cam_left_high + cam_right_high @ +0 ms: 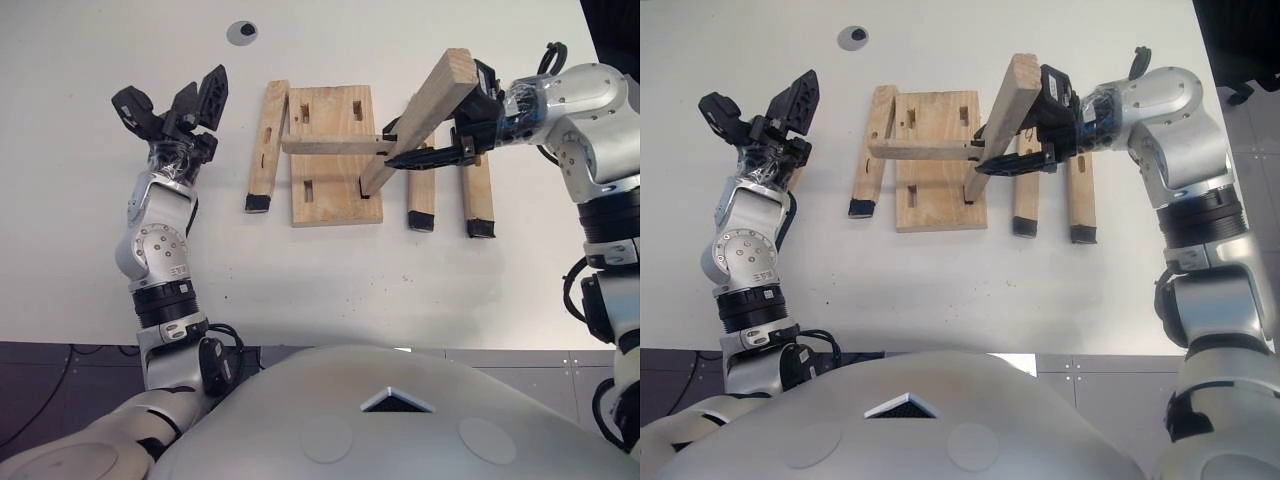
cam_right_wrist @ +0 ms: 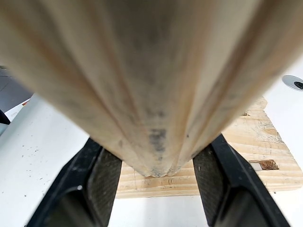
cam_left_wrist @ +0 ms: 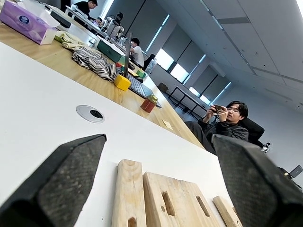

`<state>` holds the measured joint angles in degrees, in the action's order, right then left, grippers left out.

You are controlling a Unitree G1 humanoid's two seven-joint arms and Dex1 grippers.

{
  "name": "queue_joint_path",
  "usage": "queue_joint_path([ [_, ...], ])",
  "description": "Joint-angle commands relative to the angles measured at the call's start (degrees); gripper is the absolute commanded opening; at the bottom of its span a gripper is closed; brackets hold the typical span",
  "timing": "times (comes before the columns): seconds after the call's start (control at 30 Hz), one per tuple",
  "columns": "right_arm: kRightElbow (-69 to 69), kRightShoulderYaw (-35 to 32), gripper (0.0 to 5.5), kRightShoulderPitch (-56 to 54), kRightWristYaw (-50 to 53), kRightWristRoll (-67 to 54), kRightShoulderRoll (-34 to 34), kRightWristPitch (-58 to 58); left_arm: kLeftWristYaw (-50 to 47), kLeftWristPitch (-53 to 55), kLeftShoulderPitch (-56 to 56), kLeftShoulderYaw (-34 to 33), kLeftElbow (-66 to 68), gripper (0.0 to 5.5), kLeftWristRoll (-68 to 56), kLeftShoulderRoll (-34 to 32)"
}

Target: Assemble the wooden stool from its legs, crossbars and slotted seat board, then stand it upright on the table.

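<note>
White table (image 1: 400, 300), cable grommet (image 1: 241, 32), two loose legs (image 1: 478, 205)

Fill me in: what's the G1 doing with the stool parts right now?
The right gripper is clamped on a wooden leg, held tilted with its lower end at a slot in the seat board. A crossbar runs from that leg across the board toward another leg lying flat on the board's left. Two spare legs lie to its right. The left gripper hovers open, holding nothing.
</note>
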<state>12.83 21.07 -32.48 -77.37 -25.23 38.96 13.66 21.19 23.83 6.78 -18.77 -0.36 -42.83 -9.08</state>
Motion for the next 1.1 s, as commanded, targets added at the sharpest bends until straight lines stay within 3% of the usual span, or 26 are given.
queue_joint_path([
  [0.03,7.2,22.2,2.04,20.3,6.4,25.5,5.6,3.2,-1.6,3.2,-1.5,0.0,-3.1,4.13,0.5,-2.1],
  [0.23,3.8,22.4,2.04,20.7,6.3,26.4,7.8,1.3,-1.8,2.0,-1.8,0.0,-2.6,4.13,1.3,-1.1],
  [0.53,-5.2,12.5,2.04,10.6,8.1,17.2,8.2,5.6,-2.2,-0.3,-1.5,-0.4,-1.9,4.13,1.7,0.3],
  [0.57,-5.6,11.8,2.4,9.4,8.3,16.8,8.1,5.5,-2.6,-0.7,-1.8,-0.6,-2.2,4.13,1.8,0.5],
  [0.8,-9.9,4.6,3.48,10.1,10.7,16.8,8.8,9.8,-3.5,-2.1,-2.1,-1.0,-2.8,4.13,2.1,0.9],
  [0.93,-14.3,-5.2,4.07,12.7,12.2,9.1,7.5,17.8,-3.7,-2.7,-2.7,-1.6,-3.0,4.13,2.0,0.9],
  [1.1,-20.7,-13.7,4.22,17.1,27.7,9.9,2.2,23.0,-3.7,-3.2,-3.7,-1.9,-3.4,4.13,2.0,1.1],
])
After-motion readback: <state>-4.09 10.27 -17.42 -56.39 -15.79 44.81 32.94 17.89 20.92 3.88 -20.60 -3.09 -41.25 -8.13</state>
